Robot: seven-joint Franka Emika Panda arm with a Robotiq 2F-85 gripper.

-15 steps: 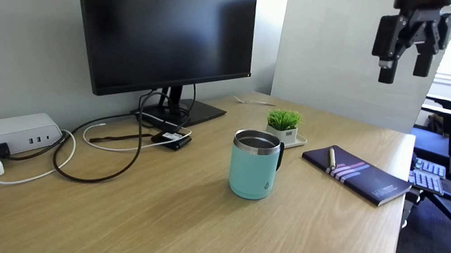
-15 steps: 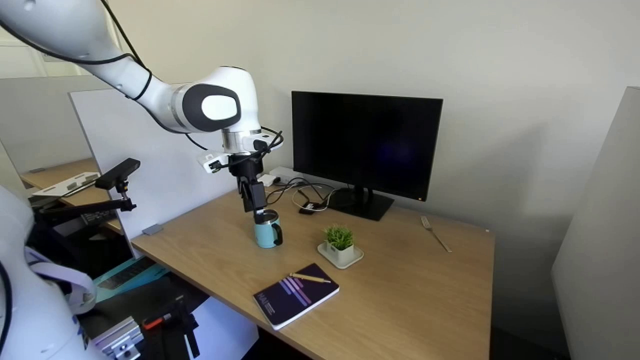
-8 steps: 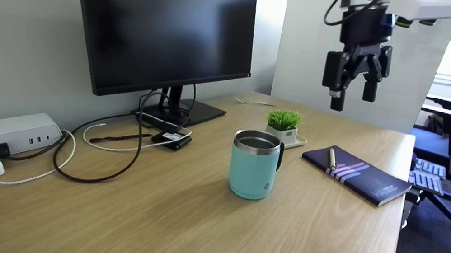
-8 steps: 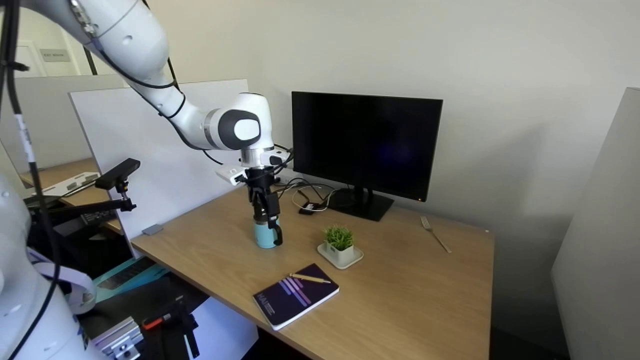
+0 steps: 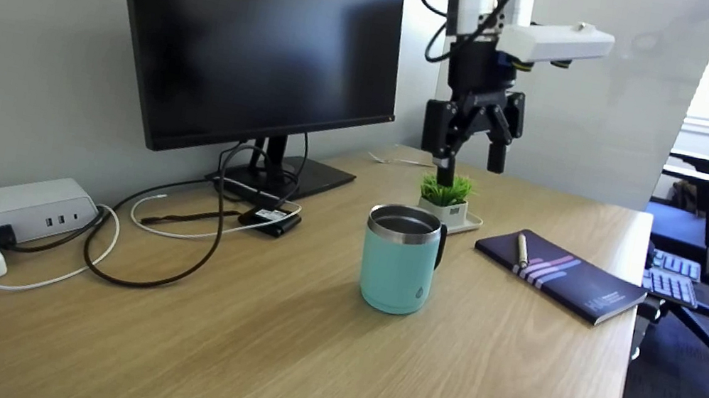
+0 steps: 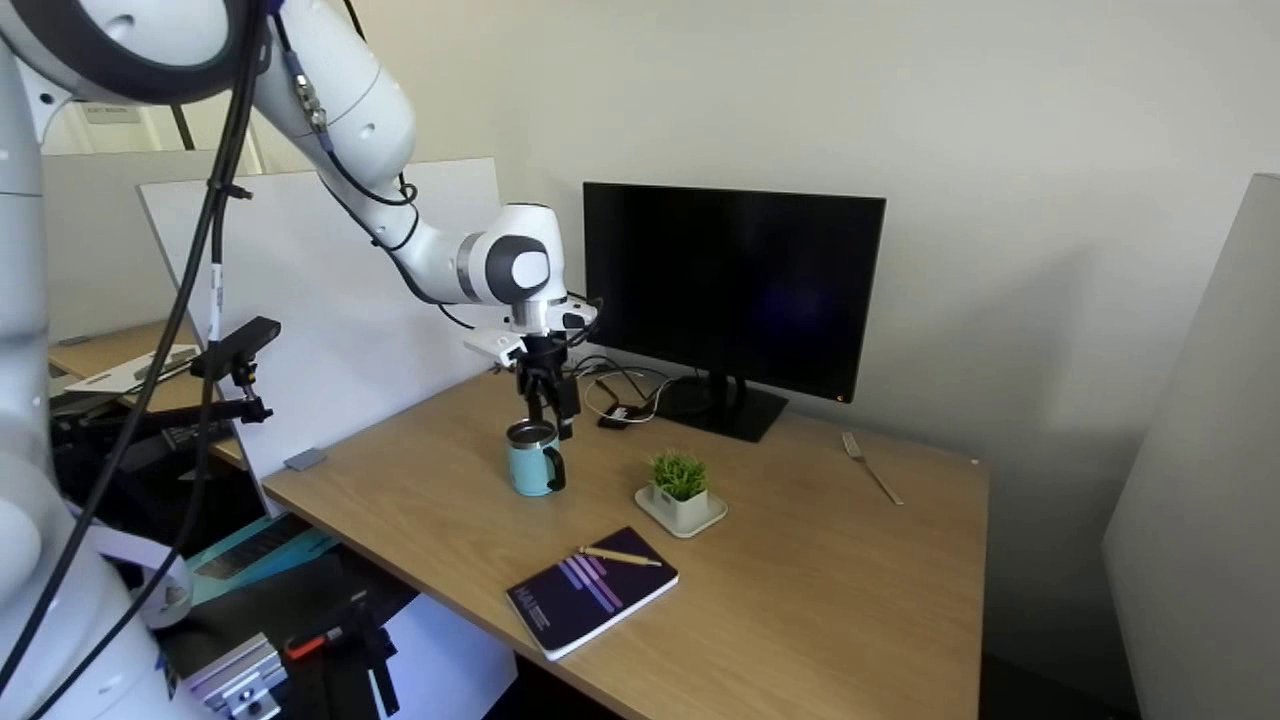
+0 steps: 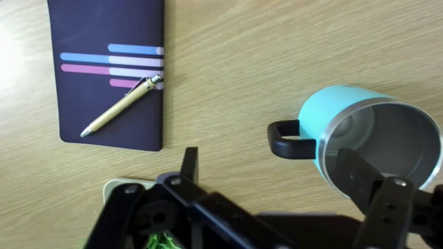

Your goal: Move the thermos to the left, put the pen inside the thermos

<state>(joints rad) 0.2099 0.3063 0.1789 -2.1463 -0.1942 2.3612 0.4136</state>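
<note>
The teal thermos [image 5: 396, 271] stands upright on the desk in both exterior views [image 6: 530, 470], its dark handle towards the plant side. In the wrist view the thermos [image 7: 332, 100] is at the right, its open top and bare inside showing. The light wooden pen [image 5: 523, 250] lies on the dark notebook in both exterior views [image 6: 620, 556]. In the wrist view the pen [image 7: 119, 109] is at the upper left. My gripper [image 5: 470, 168] is open and empty, above the desk near the thermos. In the wrist view one fingertip of the gripper [image 7: 268, 154] overlaps the thermos's mouth; contact is not visible.
The dark notebook [image 6: 590, 600] lies near the desk edge. A potted green plant [image 6: 679, 480] on a white tray stands between notebook and monitor [image 6: 730, 290]. Cables [image 5: 213, 226] and a white power box [image 5: 7, 209] lie by the wall. A fork [image 6: 870, 470] lies at the back.
My gripper has come lower and moved across towards the monitor side, to the left in one exterior view and to the right in another. It stays open. The thermos and pen have not moved.
</note>
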